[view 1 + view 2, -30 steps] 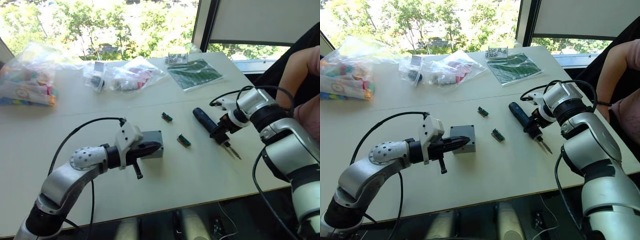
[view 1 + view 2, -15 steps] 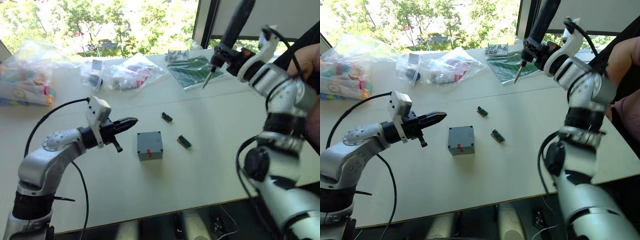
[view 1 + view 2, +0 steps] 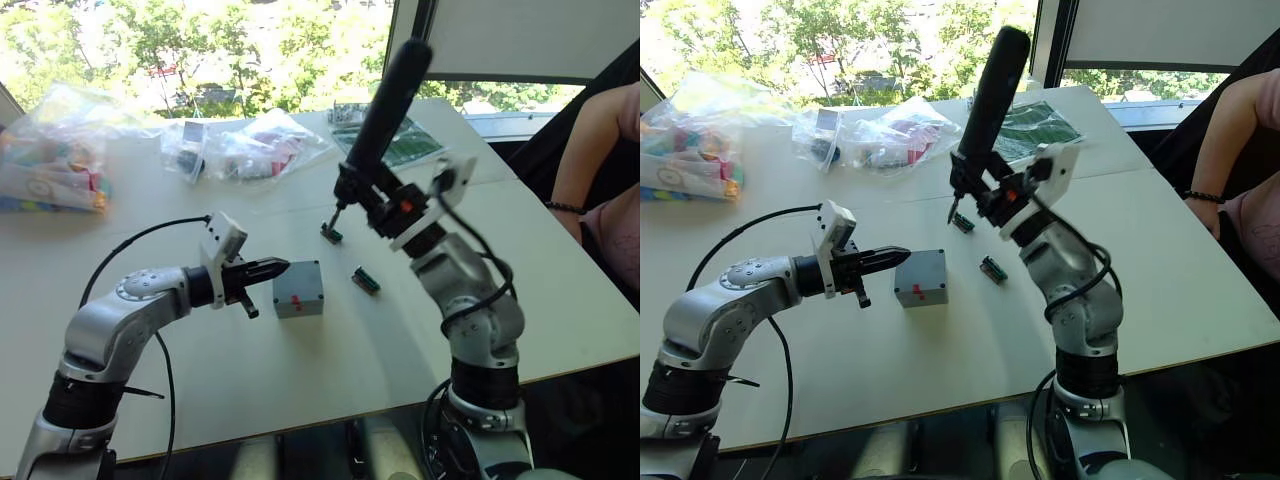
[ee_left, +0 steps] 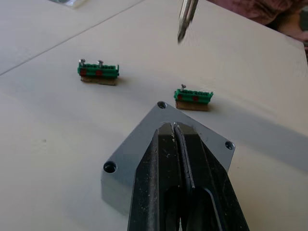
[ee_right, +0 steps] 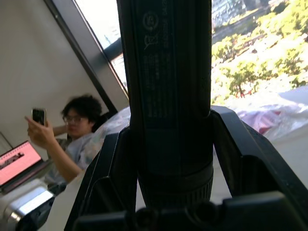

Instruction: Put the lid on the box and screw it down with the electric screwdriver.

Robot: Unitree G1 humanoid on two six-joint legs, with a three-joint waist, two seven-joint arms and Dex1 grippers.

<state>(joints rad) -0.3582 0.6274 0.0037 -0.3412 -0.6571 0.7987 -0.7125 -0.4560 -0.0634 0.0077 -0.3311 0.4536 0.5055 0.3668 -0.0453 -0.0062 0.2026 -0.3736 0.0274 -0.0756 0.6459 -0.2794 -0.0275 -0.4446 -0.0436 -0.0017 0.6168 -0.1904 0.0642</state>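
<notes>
- The grey box (image 3: 298, 289) sits on the pale bench (image 3: 560, 290), near its middle, with its lid (image 4: 192, 131) already resting on top and a small red mark on the side facing the robot.
- In the left wrist view the lid shows a hole at each visible corner; whether any screws are seated in them cannot be told.
- The left claw (image 3: 272, 268) has its two black fingers pressed together, gripping nothing, with the tips touching or just beside the box's left edge.
- The right claw (image 5: 166, 192) is clenched around the electric screwdriver (image 3: 385, 100), which is held nearly upright and tilted, its thin metal bit pointing down, above and behind the box.
- Two small green connector blocks (image 4: 98, 71) lie on the bench to the right of the box, one further back than the other, each with small screws standing on top.
- Judgement: the step in hand is bringing the bit to a screw or a corner hole. To do it well, straighten the driver to vertical before lowering it, and descend slowly.
- The left claw would do best steadying the box from the side, clear of the corner holes, so the lid does not slide.
</notes>
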